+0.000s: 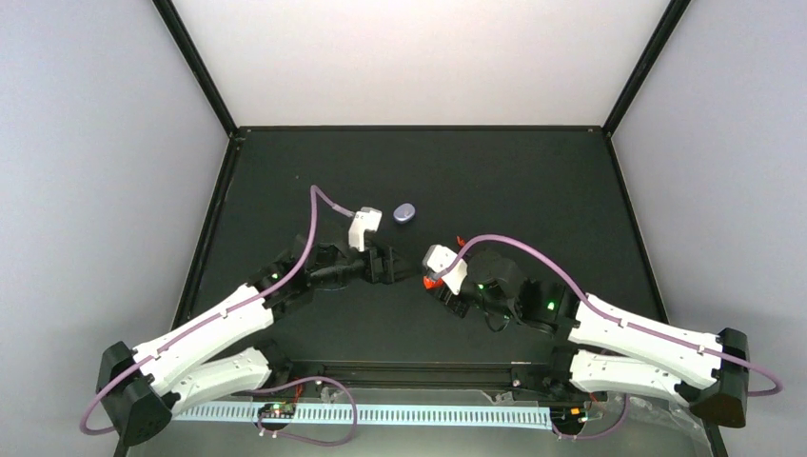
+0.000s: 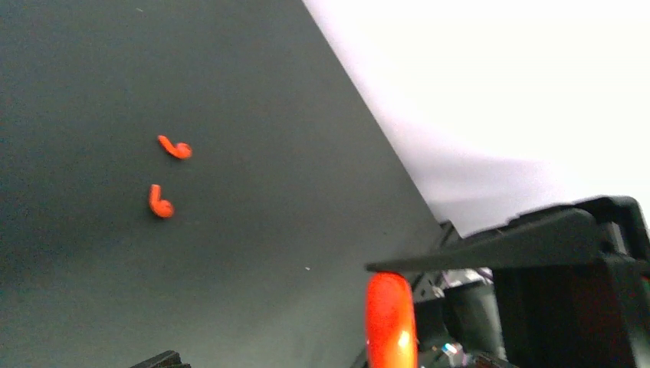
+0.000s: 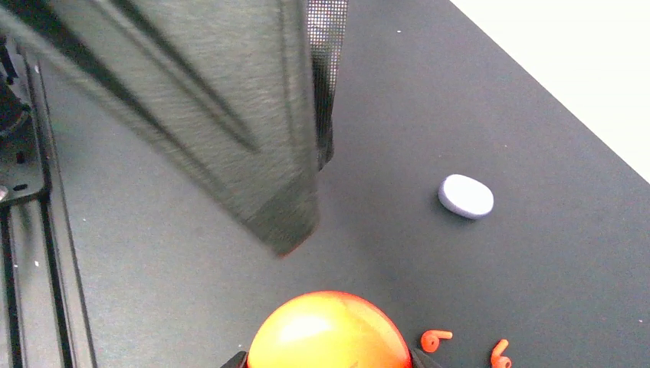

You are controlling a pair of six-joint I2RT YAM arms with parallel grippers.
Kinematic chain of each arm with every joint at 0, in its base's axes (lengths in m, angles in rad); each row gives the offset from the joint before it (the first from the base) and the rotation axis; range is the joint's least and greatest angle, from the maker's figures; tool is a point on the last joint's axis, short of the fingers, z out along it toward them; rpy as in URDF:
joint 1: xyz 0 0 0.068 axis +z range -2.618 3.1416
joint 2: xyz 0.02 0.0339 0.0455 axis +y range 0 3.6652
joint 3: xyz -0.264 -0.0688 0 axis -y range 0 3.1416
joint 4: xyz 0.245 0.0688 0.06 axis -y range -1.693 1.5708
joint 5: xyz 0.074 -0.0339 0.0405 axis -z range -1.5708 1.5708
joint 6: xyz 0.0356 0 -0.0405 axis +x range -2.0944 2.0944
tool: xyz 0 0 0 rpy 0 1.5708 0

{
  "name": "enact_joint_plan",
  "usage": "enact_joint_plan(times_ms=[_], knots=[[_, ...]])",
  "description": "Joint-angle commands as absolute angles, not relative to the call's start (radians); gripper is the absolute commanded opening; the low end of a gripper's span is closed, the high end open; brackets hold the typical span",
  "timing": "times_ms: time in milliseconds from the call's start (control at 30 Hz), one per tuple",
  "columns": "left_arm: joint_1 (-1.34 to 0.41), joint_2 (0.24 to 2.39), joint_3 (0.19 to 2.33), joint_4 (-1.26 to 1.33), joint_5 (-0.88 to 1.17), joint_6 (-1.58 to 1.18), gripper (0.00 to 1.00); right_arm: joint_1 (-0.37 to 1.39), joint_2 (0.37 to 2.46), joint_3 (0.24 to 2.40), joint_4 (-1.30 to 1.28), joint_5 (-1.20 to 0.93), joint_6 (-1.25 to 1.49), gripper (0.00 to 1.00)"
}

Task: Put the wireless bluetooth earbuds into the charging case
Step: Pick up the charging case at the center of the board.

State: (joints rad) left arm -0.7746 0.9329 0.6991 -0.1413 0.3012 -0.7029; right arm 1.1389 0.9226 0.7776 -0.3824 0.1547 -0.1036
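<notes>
On the table (image 1: 533, 181) we saw both red-orange earbuds (image 2: 175, 148) lying uninserted, the orange case (image 3: 329, 331) clamped in our right gripper (image 1: 433, 278), the left gripper (image 1: 390, 265) gaping empty.

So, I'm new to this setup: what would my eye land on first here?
The bright orange case, held in the right gripper mid-table. Two tiny orange earbuds lie loose on the black table near it, and a lilac case sits alone further back.
</notes>
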Motion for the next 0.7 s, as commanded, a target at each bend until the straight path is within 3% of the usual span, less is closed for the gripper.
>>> enact_joint_plan(times_ms=[0,500,667], knots=[[-0.803,0.954,0.732,-0.073,0.413,-0.709,0.99,1.154,0.934,0.791,-0.375,0.21,-0.16,0.43],[-0.836,1.127,0.795,-0.099,0.455,-0.736,0.62,1.16,0.952,0.821,-0.348,0.201,-0.164,0.42],[-0.849,1.146,0.813,-0.099,0.464,-0.72,0.6,1.161,0.944,0.818,-0.327,0.229,-0.164,0.42]])
